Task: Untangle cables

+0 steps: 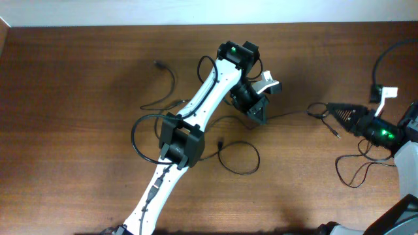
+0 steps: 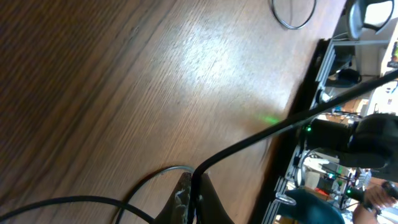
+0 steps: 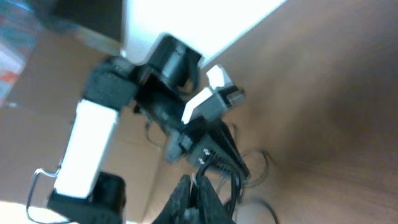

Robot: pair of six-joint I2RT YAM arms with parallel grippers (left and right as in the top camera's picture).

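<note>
The cables are thin black wires spread over the wooden table. In the overhead view, my left gripper (image 1: 260,116) and my right gripper (image 1: 328,109) each hold one stretch of cable (image 1: 294,113), pulled nearly straight between them. In the left wrist view, the left gripper (image 2: 194,194) is shut on this cable (image 2: 261,130), which runs up to the right. In the right wrist view, the right gripper (image 3: 194,190) is shut on a cable, with loose loops (image 3: 249,171) just beyond the fingers. A loose loop (image 1: 238,158) lies below the left gripper.
A plug end (image 1: 158,63) with its wire trails at the upper left. More cable loops (image 1: 353,171) lie beside the right arm. The left arm (image 1: 196,117) crosses the table's middle. The table edge (image 2: 311,81) and lab clutter show beyond it.
</note>
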